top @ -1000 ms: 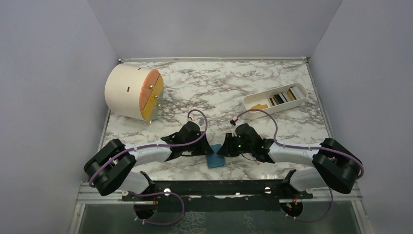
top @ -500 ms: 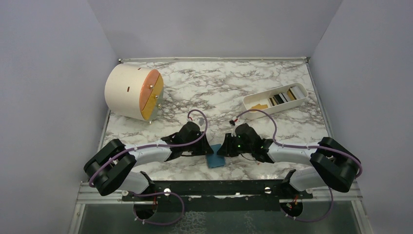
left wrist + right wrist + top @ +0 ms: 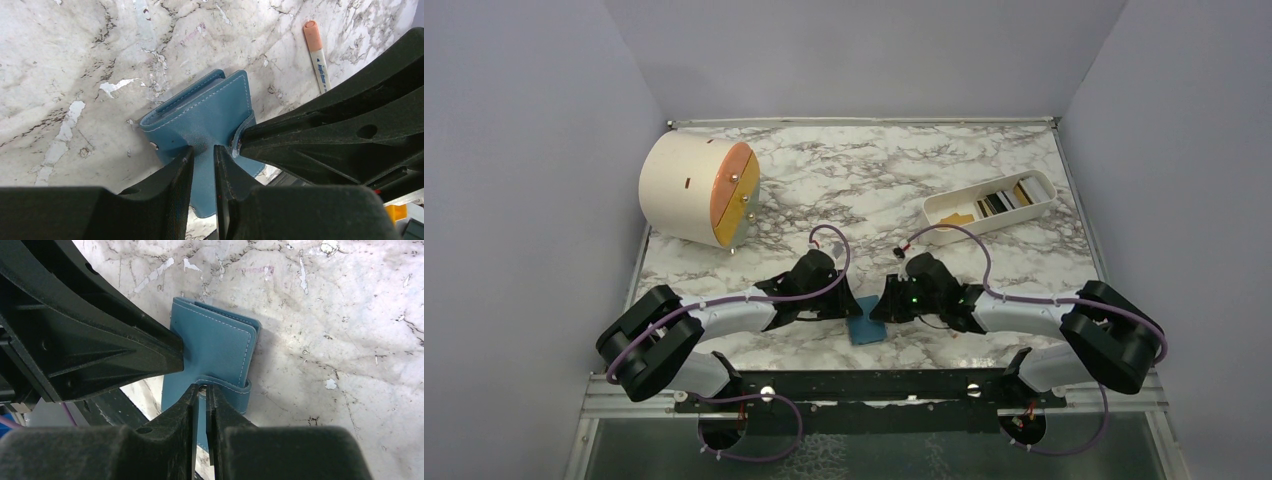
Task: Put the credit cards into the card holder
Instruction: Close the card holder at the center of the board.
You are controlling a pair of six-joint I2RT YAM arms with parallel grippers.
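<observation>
Closest to us, at the lower centre of the overhead view, the card holder (image 3: 210,112) lies shut on the marble desk (image 3: 874,170) between the two arms. The left pincer (image 3: 202,155) is narrowed to a slim gap with the teal cover showing in it, so we judge that it presses down on top of the cover. The right pincer (image 3: 201,390) comes from the opposite side. Its fingers are almost pressed together at the end of the snap strap (image 3: 230,386), and the tab appears to be nipped between them.

We expect the holder to be light and floppy. The stitched leather-like cover will bend rather than lift as a whole, so one side needs anchoring while the strap is peeled off its snap. The strap end is the sensible place to pull.

Just beyond, a thin pen-like stick (image 3: 316,52) lies at the upper right of the left wrist view.

Farther off, at the upper right of the overhead view, the credit cards (image 3: 1004,198) lie in a white oblong tray (image 3: 994,222). They are stiff, thin and slippery, and best taken by an edge.
</observation>
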